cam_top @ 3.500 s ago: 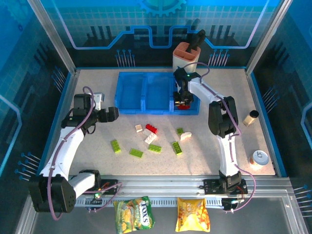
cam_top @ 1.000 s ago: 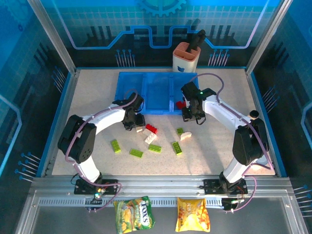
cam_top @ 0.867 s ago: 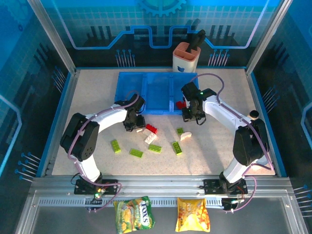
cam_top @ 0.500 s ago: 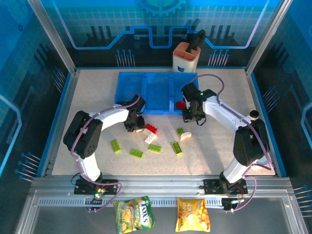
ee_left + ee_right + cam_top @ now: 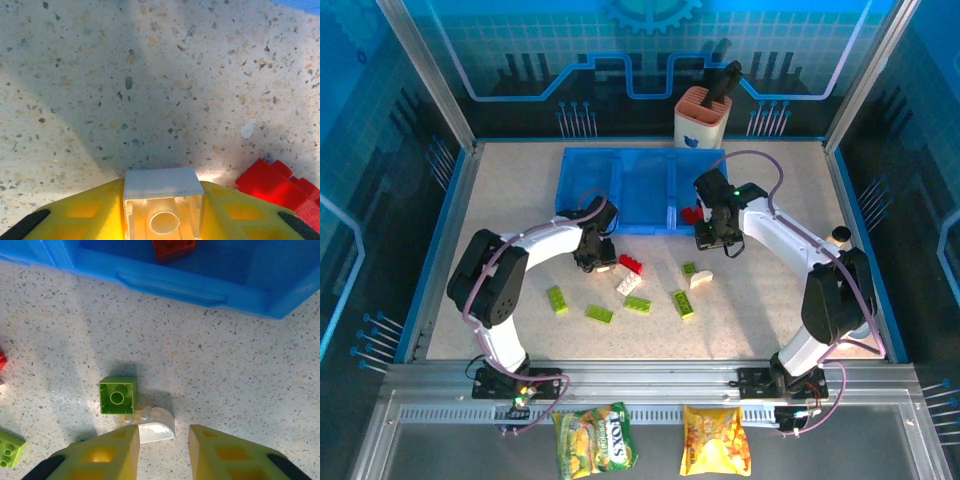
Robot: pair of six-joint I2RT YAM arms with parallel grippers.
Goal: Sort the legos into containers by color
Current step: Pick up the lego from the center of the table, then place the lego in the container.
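Note:
A small cream-white lego (image 5: 162, 205) sits pinched between my left gripper's (image 5: 162, 201) yellow fingers, its hollow side facing the camera, low over the table. In the top view that left gripper (image 5: 590, 256) is just left of a red lego (image 5: 631, 264). My right gripper (image 5: 164, 452) is open above a rounded white lego (image 5: 150, 425) that touches a green lego (image 5: 117, 395). The blue containers (image 5: 640, 165) lie behind, with two red legos (image 5: 692, 213) in the right bin. Several green legos (image 5: 599, 314) and a white one (image 5: 629, 283) are scattered in front.
An orange-and-white holder (image 5: 701, 118) stands behind the bins. A small cylinder (image 5: 836, 238) and a round lid (image 5: 851, 325) lie at the right edge. Two snack bags (image 5: 595, 438) sit beyond the front rail. A red lego (image 5: 275, 185) lies close to the right of my left fingers.
The left arm swung in from the far left and shut on the small white lego. The right gripper left the right bin and came out over the table; it has barely moved in the last second.

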